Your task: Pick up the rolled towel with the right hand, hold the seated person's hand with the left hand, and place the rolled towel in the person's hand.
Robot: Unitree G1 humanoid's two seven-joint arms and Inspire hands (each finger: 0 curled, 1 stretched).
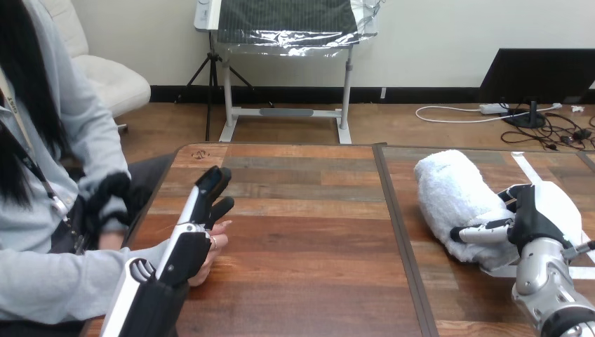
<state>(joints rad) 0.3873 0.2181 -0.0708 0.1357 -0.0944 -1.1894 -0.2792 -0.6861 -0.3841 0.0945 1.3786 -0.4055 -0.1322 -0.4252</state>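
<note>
Right hand (pixel 535 219) sits at the table's (pixel 309 232) right side, closed on the towel (pixel 452 196). Its thumb (pixel 484 233) reaches across the roll's near end and presses into the pile. The other fingers are hidden behind the roll, so I can't see how far they wrap. The towel is white and fluffy, rolled into a thick cylinder. It lies on the wood to the right of the dark seam that runs down the tabletop. It slants from the far left toward the near right, where it meets the hand. From here it looks to be resting on the table rather than lifted, though I can't be sure at the near end.

Over on the left, the left hand (pixel 189 242) comes in raised from the near edge, well apart from the towel. Its fingers (pixel 210 184) stretch out straight and point away across the table, not curled round anything. The person's hand (pixel 216 239) is just beside and partly under it, touching its right flank, with fingertips showing past the robot's palm. The thumb isn't closed on it.
</note>
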